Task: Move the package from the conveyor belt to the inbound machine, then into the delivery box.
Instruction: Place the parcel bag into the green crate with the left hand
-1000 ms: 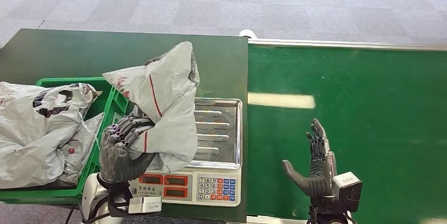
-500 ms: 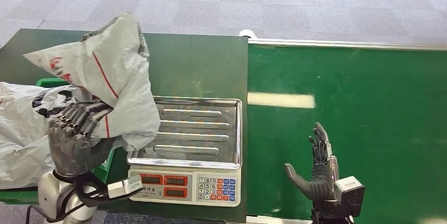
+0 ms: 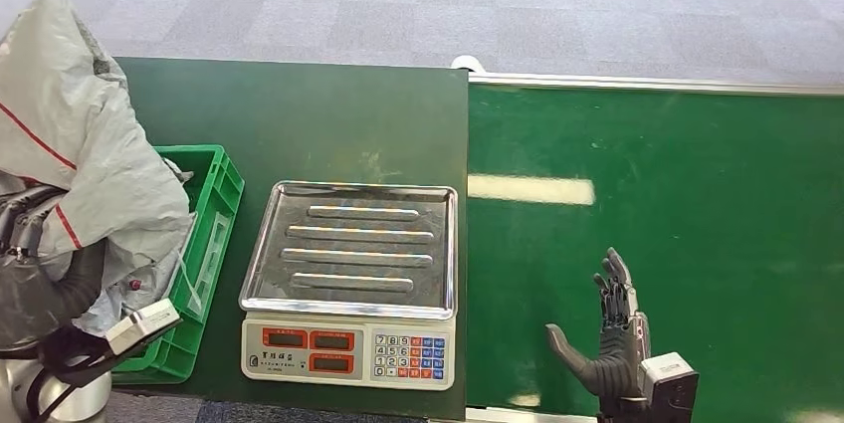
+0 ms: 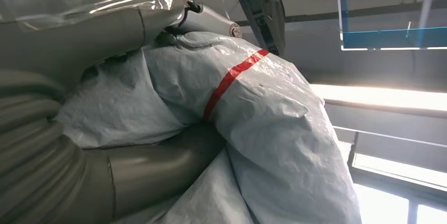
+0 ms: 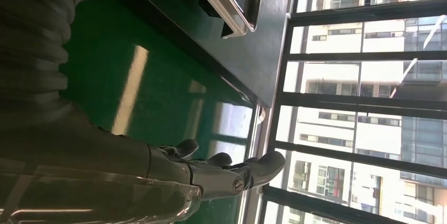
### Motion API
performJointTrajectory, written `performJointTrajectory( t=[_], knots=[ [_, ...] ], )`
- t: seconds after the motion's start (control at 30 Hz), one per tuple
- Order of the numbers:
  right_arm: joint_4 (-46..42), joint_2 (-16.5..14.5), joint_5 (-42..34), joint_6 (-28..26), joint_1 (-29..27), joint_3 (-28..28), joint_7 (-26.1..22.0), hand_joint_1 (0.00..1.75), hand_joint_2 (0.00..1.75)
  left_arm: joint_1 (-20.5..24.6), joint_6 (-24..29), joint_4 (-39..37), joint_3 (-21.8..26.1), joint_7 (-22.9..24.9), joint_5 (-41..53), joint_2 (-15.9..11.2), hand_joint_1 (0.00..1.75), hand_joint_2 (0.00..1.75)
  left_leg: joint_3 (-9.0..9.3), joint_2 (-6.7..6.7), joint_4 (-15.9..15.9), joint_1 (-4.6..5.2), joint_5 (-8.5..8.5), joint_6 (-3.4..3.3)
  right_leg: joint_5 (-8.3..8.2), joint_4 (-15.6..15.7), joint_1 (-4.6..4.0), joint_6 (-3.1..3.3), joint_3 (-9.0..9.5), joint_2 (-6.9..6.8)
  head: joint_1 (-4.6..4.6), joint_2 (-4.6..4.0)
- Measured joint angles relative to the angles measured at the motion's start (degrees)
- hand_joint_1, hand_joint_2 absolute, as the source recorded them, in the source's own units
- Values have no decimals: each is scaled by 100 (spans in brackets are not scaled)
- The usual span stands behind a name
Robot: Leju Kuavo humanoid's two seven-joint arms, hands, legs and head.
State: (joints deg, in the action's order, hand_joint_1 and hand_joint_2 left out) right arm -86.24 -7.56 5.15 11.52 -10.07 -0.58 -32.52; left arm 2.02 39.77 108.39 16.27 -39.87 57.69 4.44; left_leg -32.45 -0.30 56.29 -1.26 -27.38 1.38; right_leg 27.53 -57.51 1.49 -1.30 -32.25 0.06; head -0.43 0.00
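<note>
Moved since one second ago: package (image 3: pixel 85 159), carried by left hand (image 3: pixel 40 289) off the scale tray and away to the side, now raised over the green crate; right hand lowered slightly over the belt.

Item 1, package. Grey plastic mailer with a red stripe, soft and crumpled. Location: in the left hand's grasp, bulging above and beyond the fingers, above the near end of the delivery box (image 3: pixel 204 234). In the left wrist view the thumb (image 4: pixel 158 168) presses into a fold of the bag (image 4: pixel 274 129) just below the stripe.

Item 2, left hand. Wrapped around the package; fingers seen in front of the bag at the left edge of the head view.

Item 3, right hand (image 3: pixel 607 328). Holds nothing; fingers spread and upright over the conveyor belt (image 3: pixel 697 174), well apart from the package. The right wrist view shows its fingers (image 5: pixel 248 168) extended and the belt beneath them.

Item 4, inbound machine (image 3: pixel 348 284). Steel tray bare, keypad and red displays at its near edge; stands between the two hands.

Progress, as judged: belt pickup and weighing stop appear done. Remaining: lower the package into the crate and release it.
</note>
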Motion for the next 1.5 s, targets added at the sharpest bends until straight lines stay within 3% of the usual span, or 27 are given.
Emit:
performJointTrajectory(
  t=[0.53,0.67,0.8,0.93,1.33,1.5],
  knots=[
    [-151,-15,35,20,-22,26,110,0,175,146,-2,-209,629,132,-9,69,175,175,0,0,0,0,0,0,0,0,0,0,0,0,0,0],
    [-183,-38,80,93,-7,49,146,0,175,92,-113,-495,623,815,115,8,175,175,0,0,0,0,0,0,0,0,0,0,-1,0,1,0],
    [-236,-62,139,146,8,88,167,0,175,-15,-856,-760,406,1871,129,-157,175,175,0,0,0,0,0,0,0,0,0,0,-2,0,1,0],
    [-252,-90,198,218,10,140,174,0,175,-135,-1339,-938,124,2378,216,-263,175,175,-2,0,0,0,0,0,0,0,0,0,-1,0,2,0],
    [-301,-174,309,307,-14,239,198,0,175,-240,-2245,-1257,-244,3262,585,-477,175,175,-1,1,0,0,-1,1,0,0,0,0,-1,1,2,0],
    [-322,-228,357,318,-36,286,199,0,175,-262,-2300,-1357,-267,3470,756,-493,169,175,2,1,0,0,-1,1,0,0,0,0,1,1,1,0]
  ],
)
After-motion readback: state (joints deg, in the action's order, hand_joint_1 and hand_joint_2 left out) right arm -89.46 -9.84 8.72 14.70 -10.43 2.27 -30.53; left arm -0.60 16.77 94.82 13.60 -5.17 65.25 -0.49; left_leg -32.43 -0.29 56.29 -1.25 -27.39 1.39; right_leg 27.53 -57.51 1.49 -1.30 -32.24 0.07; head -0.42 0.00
